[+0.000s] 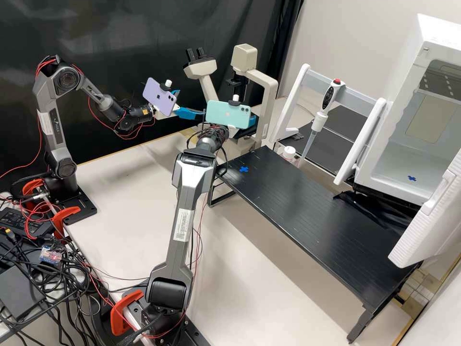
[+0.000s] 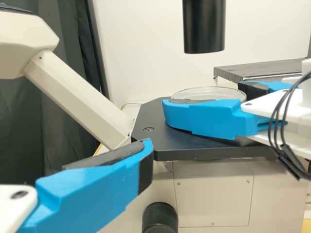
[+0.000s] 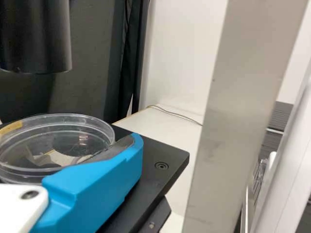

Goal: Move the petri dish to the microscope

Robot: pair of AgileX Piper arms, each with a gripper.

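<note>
At 12 o'clock in the high view, the right gripper [image 2: 205, 99] is open at the dish [image 3: 57, 145] at the scope [image 1: 270, 96]. The left gripper [image 1: 192, 103] is spread wide. Looks like the put-down is done; next, back away gently.

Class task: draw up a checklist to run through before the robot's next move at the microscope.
1. Petri dish over the black stage: ok.
2. Dish below the microscope's black tube: ok; exact centring, cannot tell.
3. Dish's underside flat on the stage: cannot tell.
4. Right gripper released from the dish: ok, it is open.
5. Left gripper open and off the dish: ok.
</note>
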